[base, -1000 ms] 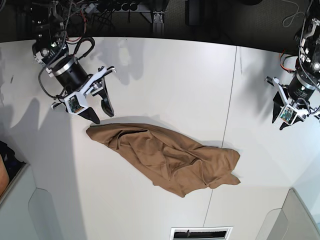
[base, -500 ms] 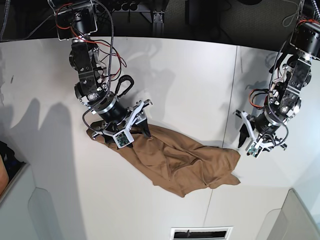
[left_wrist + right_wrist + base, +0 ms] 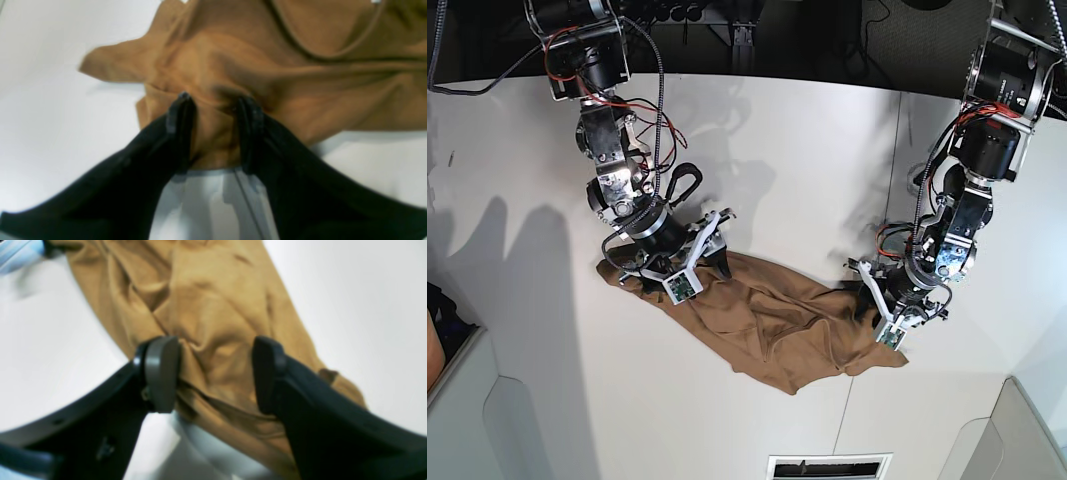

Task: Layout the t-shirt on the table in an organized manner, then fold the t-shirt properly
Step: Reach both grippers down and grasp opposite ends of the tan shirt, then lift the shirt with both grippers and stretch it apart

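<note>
Tan t-shirt (image 3: 772,320) lies crumpled mid-bench (image 3: 807,150), slanting from far left to near right. Right hand (image 3: 213,373) is spread wide, fingers straddling a cloth fold. Left hand (image 3: 213,133) likewise unclenched over the shirt's other end.

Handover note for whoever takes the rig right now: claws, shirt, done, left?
Left claw: open, jaws astride a fold at one end of the t-shirt, not pinched yet.
Right claw: open, jaws wide across the cloth at the other end, not pinched yet.
T-shirt: crumpled in a long diagonal heap on the table.
Done: both claws down at the cloth.
Left: grip, spread it flat, then fold.
</note>
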Robot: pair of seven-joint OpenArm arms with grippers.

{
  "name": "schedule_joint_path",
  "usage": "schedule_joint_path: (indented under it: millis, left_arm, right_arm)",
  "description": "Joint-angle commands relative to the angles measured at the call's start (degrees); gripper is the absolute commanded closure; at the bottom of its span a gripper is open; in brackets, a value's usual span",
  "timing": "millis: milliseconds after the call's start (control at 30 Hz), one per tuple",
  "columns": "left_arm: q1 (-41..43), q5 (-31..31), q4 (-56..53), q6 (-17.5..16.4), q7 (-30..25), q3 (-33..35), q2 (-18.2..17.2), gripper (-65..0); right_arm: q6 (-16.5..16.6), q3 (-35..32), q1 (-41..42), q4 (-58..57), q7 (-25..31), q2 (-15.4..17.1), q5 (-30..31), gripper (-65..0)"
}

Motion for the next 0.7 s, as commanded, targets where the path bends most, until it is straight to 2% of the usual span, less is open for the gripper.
schedule_joint_path:
  millis: [0, 33, 100, 233, 267, 333, 400, 500, 667]
  left_arm:
    - [-1.7, 0.0, -0.2, 0.2, -0.9, -0.4, -0.4, -25.4]
    - [-1.7, 0.0, -0.6, 0.2, -1.3, -0.4, -0.4, -25.3]
    - [-1.7, 0.0, -0.8, 0.2, -1.2, -0.4, -0.5, -20.5]
    - [-1.7, 0.0, -0.2, 0.3, -1.1, -0.4, -1.2, -2.0]
    - [-1.7, 0.0, 0.5, 0.3, -0.6, -0.4, -1.5, 0.0]
    - [-1.7, 0.0, 2.6, 1.3, 0.7, -0.4, -2.4, 0.0]
    - [-1.6, 0.0, 5.4, 4.1, 1.7, -0.4, -3.8, 0.0]
    - [-1.3, 0.0, 11.1, 7.9, 3.4, -0.4, -6.4, 0.0]
    - [-1.3, -0.2, 20.6, 8.4, 8.5, -0.4, -11.0, 0.0]
  right_arm:
    - [-0.1, 0.1, 1.4, 0.9, 1.4, -0.1, 0.4, -34.3]
    - [-0.1, 0.1, 1.4, 0.9, 1.4, -0.1, 0.4, -34.2]
    - [-0.3, 0.1, 1.4, 0.9, 1.4, -0.1, 0.4, -27.2]
    - [-2.6, 0.1, 1.6, 1.1, 1.4, -0.1, 0.3, 0.0]
    - [-4.0, 0.1, 1.6, 1.4, 1.4, -0.1, 0.4, 0.0]
    - [-5.0, 0.6, 1.6, 3.0, 1.4, 0.0, 0.4, 0.0]
    - [-5.0, 1.8, 1.6, 5.0, 0.8, 0.0, 0.4, 0.0]
    - [-5.0, 4.9, 1.6, 9.6, -3.2, 0.0, 0.4, 0.0]
    - [-5.0, 11.2, 1.5, 18.7, -11.1, 0.3, 2.6, 0.0]
